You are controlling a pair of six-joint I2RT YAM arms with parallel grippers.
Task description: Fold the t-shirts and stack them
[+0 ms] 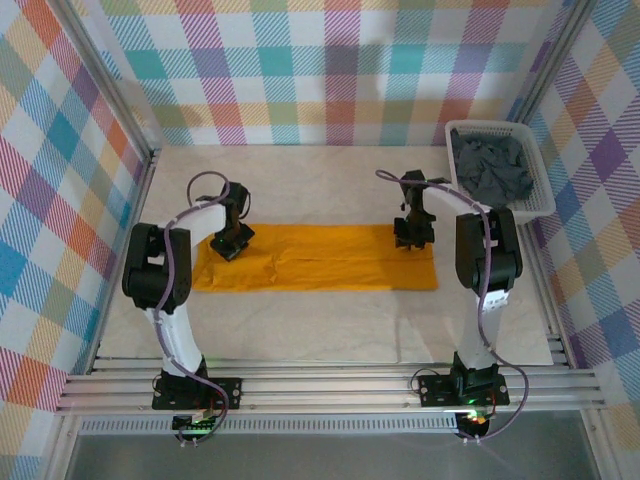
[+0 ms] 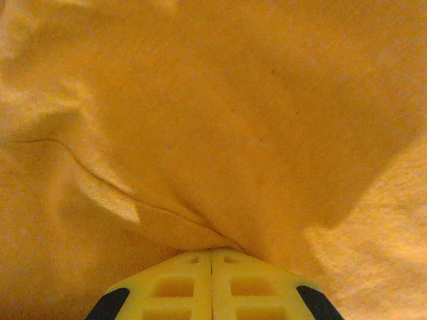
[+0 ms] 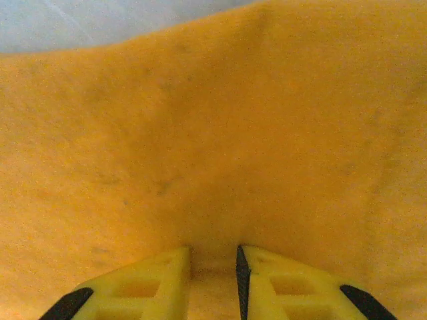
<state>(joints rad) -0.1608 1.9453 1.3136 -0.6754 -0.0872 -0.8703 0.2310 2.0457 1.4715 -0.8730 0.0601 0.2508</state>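
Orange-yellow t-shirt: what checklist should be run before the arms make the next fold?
1. Left gripper shut on the orange-yellow t-shirt, cloth bunched at its tips: ok.
2. Right gripper holding cloth: narrow gap at its tips, cannot tell.
3. T-shirt lying as a flat strip on the table: ok.
4. Grippers near opposite ends of the strip: ok.
5. Grey t-shirts inside the basket, apart from the strip: ok.

**Basket, desk and checked walls**

A white slatted basket [image 1: 490, 124] sits at the far right corner of the desk [image 1: 320, 185], close to the right wall. The desk is pale and marbled. Pastel checked panels [image 1: 330, 70] close in three sides. Aluminium rails [image 1: 330, 385] run along the near edge.
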